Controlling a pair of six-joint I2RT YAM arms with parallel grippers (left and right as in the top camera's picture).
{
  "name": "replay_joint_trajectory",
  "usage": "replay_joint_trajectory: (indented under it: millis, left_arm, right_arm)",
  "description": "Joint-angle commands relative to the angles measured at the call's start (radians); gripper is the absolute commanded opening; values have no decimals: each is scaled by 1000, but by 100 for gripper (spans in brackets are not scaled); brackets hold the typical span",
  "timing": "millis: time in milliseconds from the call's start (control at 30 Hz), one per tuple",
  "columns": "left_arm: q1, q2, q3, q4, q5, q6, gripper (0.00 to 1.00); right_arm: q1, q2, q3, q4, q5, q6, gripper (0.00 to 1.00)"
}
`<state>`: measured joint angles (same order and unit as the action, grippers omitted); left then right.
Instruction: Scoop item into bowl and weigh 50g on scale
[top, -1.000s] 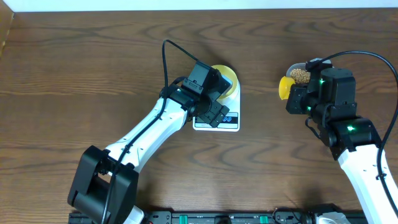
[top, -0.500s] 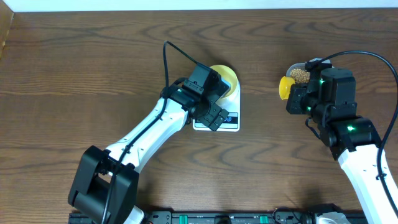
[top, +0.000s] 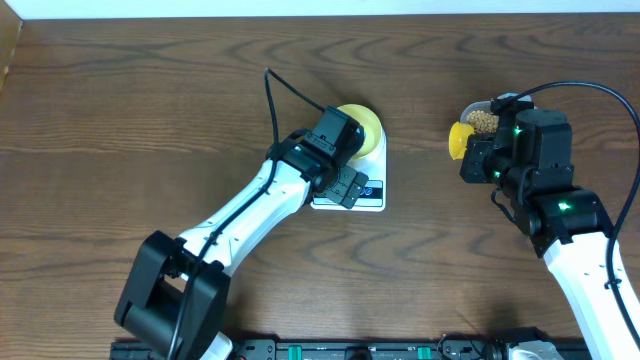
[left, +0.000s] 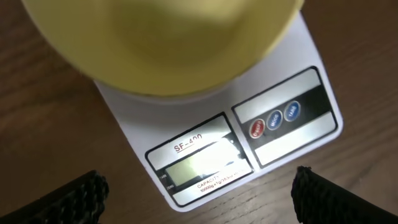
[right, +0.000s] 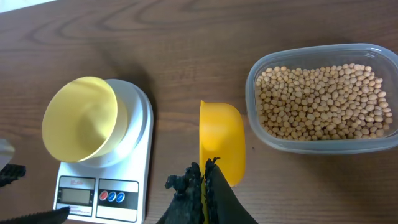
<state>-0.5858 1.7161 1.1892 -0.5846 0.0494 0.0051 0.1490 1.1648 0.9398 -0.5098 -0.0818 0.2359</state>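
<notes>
The white scale (top: 377, 198) stands mid-table with the empty pale-yellow bowl (top: 362, 124) on its platform. My left gripper (top: 348, 187) hovers open over the scale's front. In the left wrist view its fingers (left: 199, 199) straddle the scale's display (left: 199, 167), below the bowl (left: 168, 43). My right gripper (right: 205, 180) is shut on the handle of a bright yellow scoop (right: 221, 140), which is empty. The scoop lies between the scale (right: 134, 168) and the clear tub (right: 317, 146) of tan beans (right: 320, 99). The bowl (right: 81, 118) shows empty.
The clear tub (top: 483, 120) sits at the back right beside my right arm. The scale's three round buttons (left: 273, 120) face the table's front. Bare wood surrounds the scale.
My left gripper has shifted slightly over the scale's front. The right arm and scoop have not moved.
</notes>
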Motion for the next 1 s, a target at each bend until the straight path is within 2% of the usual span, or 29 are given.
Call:
replay_joint_trajectory:
  millis: [0,500,633,967]
  left_arm:
    - [-5,13,-2,4,-21,-101,96]
    - [-55,74,-2,17,-138,-87,96]
    - [-55,107,-2,49,-143,-37,96]
    - [-55,147,-2,105,-148,-36,96]
  right_arm:
    - [-5,1,21,5,5,-13,1]
    - [-5,1,21,18,5,-13,1]
    - [-5,1,21,44,5,-13,1]
    - [-5,1,21,50,5,-13,1]
